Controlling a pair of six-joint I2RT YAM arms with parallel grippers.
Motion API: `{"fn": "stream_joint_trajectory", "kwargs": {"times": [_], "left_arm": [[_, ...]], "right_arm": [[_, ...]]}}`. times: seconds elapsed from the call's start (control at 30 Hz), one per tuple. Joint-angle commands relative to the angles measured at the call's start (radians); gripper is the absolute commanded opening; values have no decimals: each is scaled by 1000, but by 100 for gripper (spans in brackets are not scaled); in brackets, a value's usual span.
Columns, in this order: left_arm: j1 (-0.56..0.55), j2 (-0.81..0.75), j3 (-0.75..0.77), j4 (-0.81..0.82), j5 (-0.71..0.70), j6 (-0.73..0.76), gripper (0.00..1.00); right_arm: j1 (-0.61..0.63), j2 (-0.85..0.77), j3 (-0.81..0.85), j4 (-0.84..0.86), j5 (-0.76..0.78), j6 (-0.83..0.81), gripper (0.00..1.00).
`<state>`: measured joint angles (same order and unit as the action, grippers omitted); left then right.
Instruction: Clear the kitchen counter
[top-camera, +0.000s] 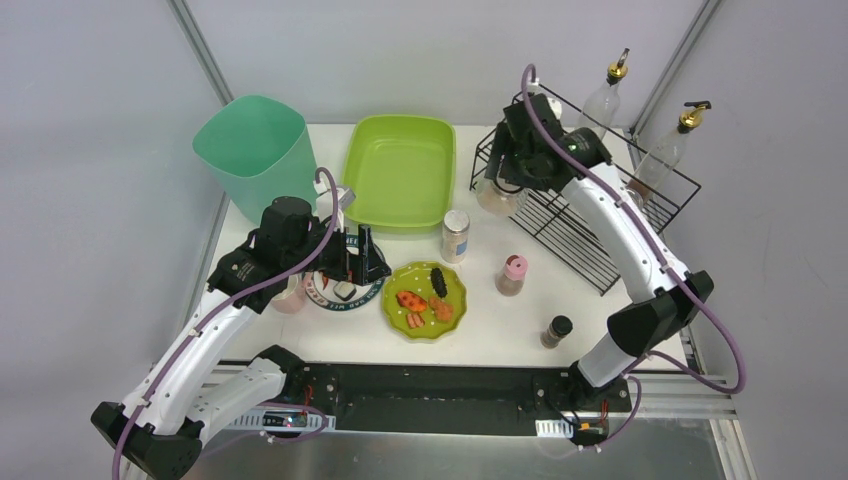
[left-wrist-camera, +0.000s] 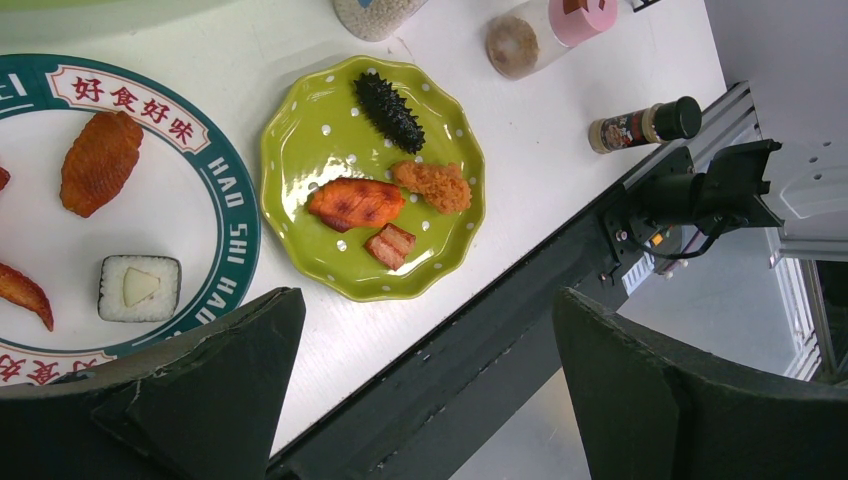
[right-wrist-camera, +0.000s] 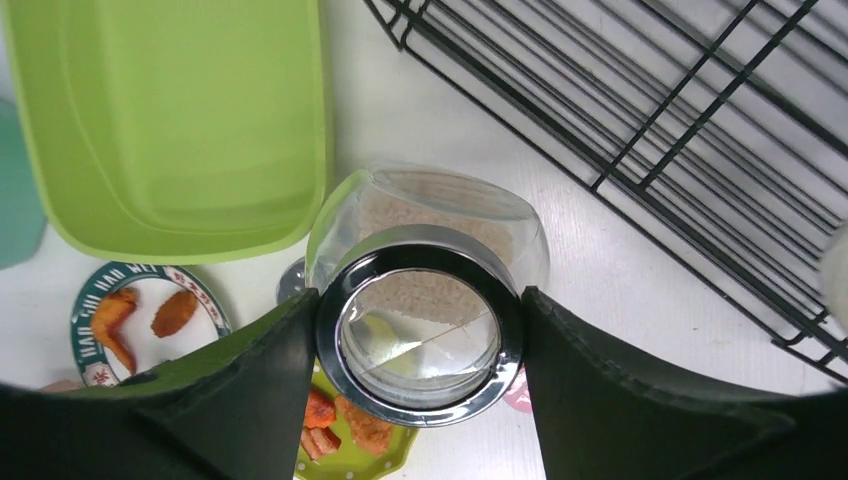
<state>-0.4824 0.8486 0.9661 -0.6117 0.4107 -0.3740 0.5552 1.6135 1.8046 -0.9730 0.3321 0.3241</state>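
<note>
Right gripper (right-wrist-camera: 420, 335) clasps the glass jar (right-wrist-camera: 440, 215) beside the far wire rack (right-wrist-camera: 640, 130); shelving it level likely comes next. Left gripper (left-wrist-camera: 430, 385) gapes wide, empty.

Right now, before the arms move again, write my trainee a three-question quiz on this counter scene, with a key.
1. True or false: the left gripper is shut on the sushi roll.
2. What is between the fingers of the right gripper?
A. a glass jar with a chrome lid
B. the pink-capped shaker
C. an oil bottle
3. Fill in: the green dotted plate carries ____ pieces of food.

Key:
1. False. Its jaws stand wide open and hold nothing.
2. A
3. four
</note>
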Motion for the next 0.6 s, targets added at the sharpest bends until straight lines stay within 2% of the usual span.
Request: {"fn": "stream_joint_trajectory", "kwargs": {"times": [0.0, 0.23, 0.57], "left_arm": [[11, 0, 0, 4, 19, 9, 100], [10, -1, -2, 4, 16, 7, 100], [10, -4, -1, 5, 18, 7, 100]], "right_arm": [[-59, -26, 181, -68, 42, -44, 27], [-192, 6, 267, -81, -2, -28, 25], [-283, 47, 277, -78, 23, -36, 25]]}}
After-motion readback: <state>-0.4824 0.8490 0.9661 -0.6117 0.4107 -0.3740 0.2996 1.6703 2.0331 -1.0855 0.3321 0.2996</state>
